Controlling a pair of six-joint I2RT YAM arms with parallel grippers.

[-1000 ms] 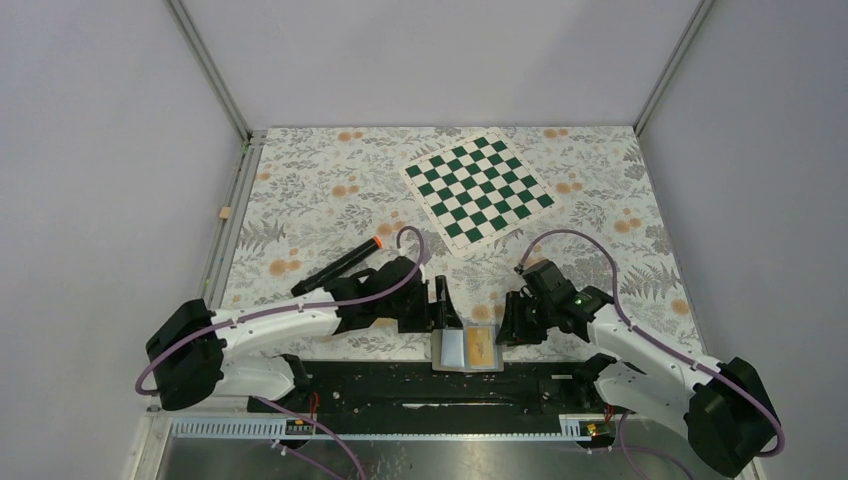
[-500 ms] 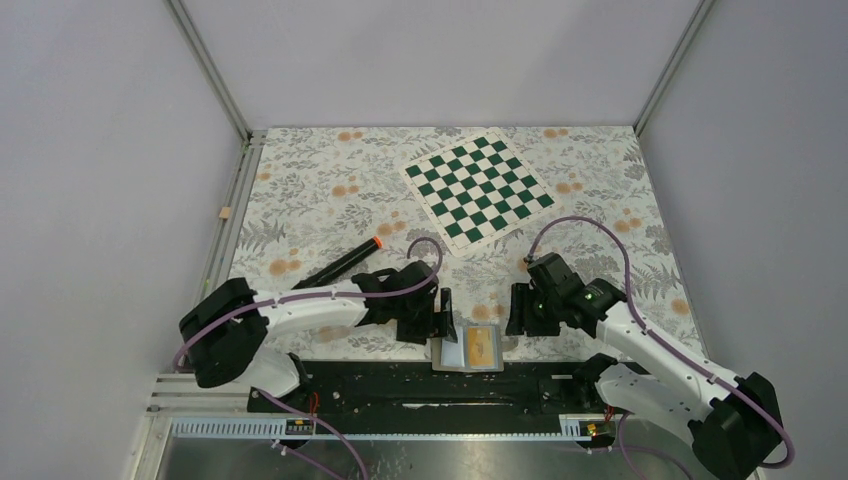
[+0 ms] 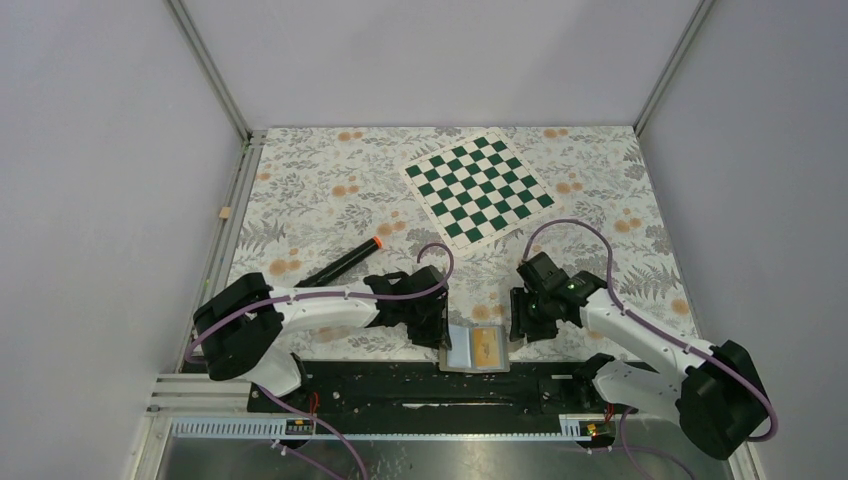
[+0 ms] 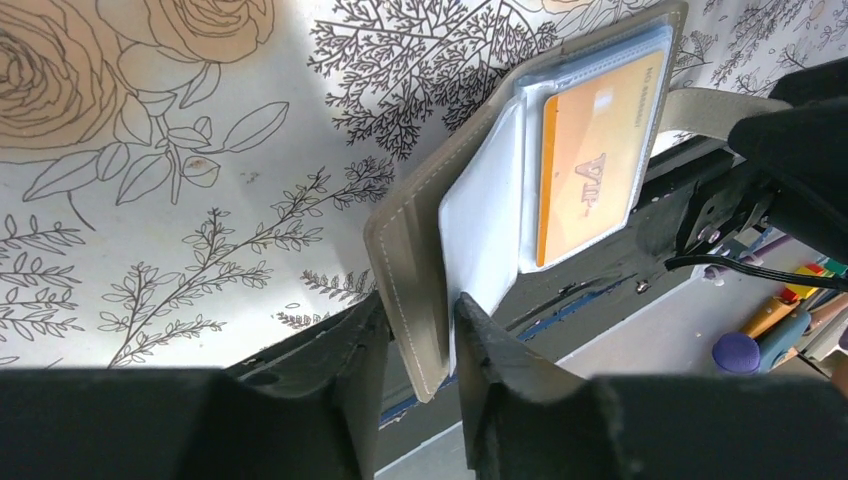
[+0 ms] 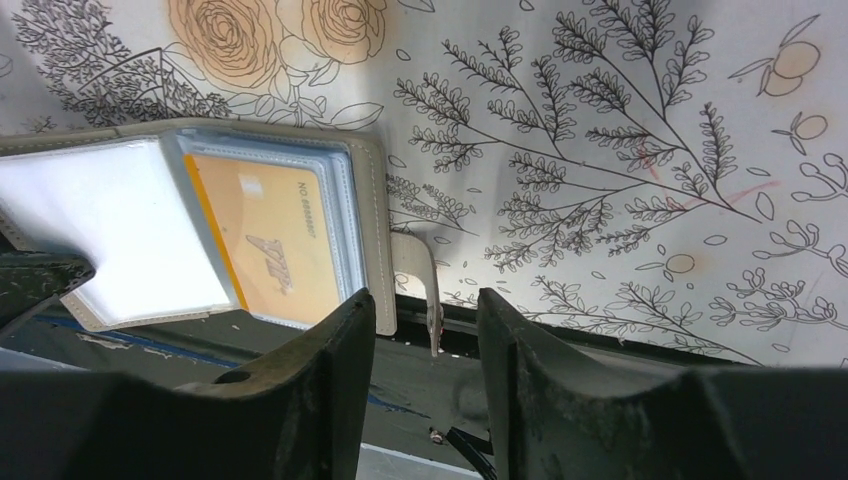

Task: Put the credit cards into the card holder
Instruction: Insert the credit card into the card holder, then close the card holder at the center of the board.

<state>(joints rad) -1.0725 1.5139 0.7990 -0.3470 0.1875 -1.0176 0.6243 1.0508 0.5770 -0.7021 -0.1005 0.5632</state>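
Pretty sure this is a robotics lab test cell, not anyone's home. A white left arm [image 3: 310,310] and right arm [image 3: 640,340] are bolted to a black rail [image 3: 420,385] along the bottom of the frame, with purple cables [image 3: 575,225] looping off them. Plain pale panels [image 3: 430,60] on aluminium posts [image 3: 210,70] box in the floral-covered desk [image 3: 320,190]. A green chessboard mat [image 3: 478,187] upper middle and a black marker [image 3: 340,265] lie about like test props.
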